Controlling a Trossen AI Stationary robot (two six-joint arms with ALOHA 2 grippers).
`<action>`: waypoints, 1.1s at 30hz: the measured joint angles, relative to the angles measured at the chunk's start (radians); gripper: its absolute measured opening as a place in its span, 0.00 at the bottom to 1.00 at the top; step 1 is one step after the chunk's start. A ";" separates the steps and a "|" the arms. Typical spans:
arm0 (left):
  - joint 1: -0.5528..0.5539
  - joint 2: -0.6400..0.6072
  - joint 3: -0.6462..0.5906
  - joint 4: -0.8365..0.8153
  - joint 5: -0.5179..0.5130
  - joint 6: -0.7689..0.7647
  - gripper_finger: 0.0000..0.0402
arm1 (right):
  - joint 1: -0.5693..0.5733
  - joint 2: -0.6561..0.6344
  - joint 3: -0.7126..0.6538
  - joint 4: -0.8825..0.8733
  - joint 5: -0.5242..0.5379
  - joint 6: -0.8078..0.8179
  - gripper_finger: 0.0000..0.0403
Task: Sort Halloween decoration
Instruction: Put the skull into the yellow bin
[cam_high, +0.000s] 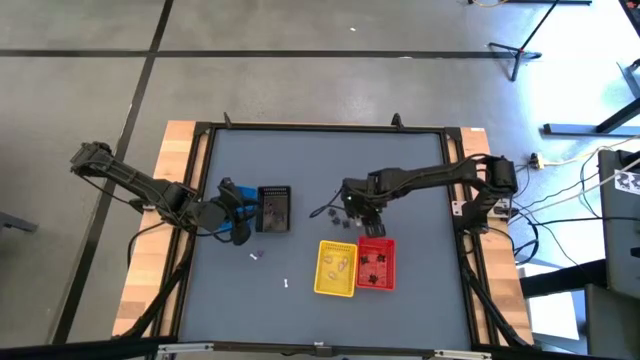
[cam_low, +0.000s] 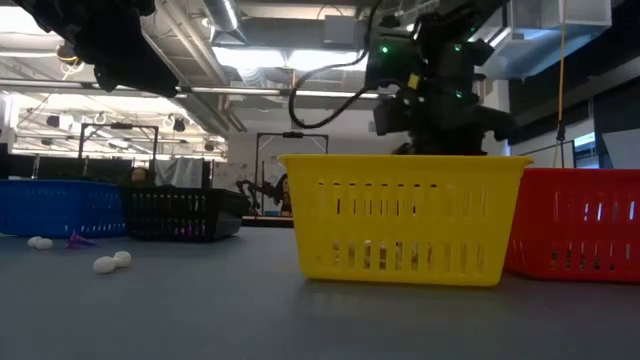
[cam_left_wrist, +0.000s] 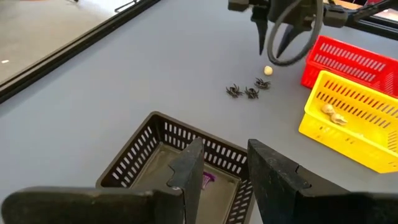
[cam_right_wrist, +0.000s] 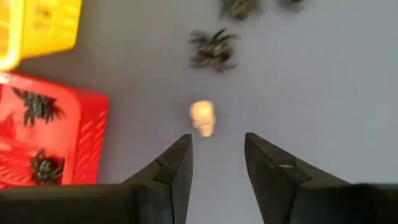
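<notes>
We judge the sort partly done: the red basket (cam_right_wrist: 50, 137) holds at least two black spiders (cam_right_wrist: 37, 107), the yellow basket (cam_left_wrist: 354, 118) pale trinkets, the black basket (cam_left_wrist: 168, 155) one purple piece (cam_left_wrist: 207, 179). Three spiders (cam_left_wrist: 249, 91), one skull (cam_right_wrist: 203, 117) and a few pale bits (cam_low: 112, 262) remain on the surface (cam_high: 300, 160). The right end effector (cam_right_wrist: 217, 155) hovers open and empty over the skull; the left end effector (cam_left_wrist: 224, 165) is open and empty above the black basket.

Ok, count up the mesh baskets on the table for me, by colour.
Yellow basket: 1
Red basket: 1
Blue basket: 1
Black basket: 1
Total: 4
</notes>
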 joint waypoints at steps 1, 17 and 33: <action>0.000 0.000 0.000 0.000 0.000 0.000 0.29 | 0.000 0.000 -0.010 0.003 -0.008 0.000 0.35; 0.000 0.000 0.000 0.000 0.000 -0.001 0.29 | 0.000 0.000 -0.097 0.193 -0.047 0.000 0.35; 0.000 0.000 0.000 0.000 0.000 -0.001 0.29 | 0.000 0.034 -0.100 0.207 -0.046 -0.026 0.35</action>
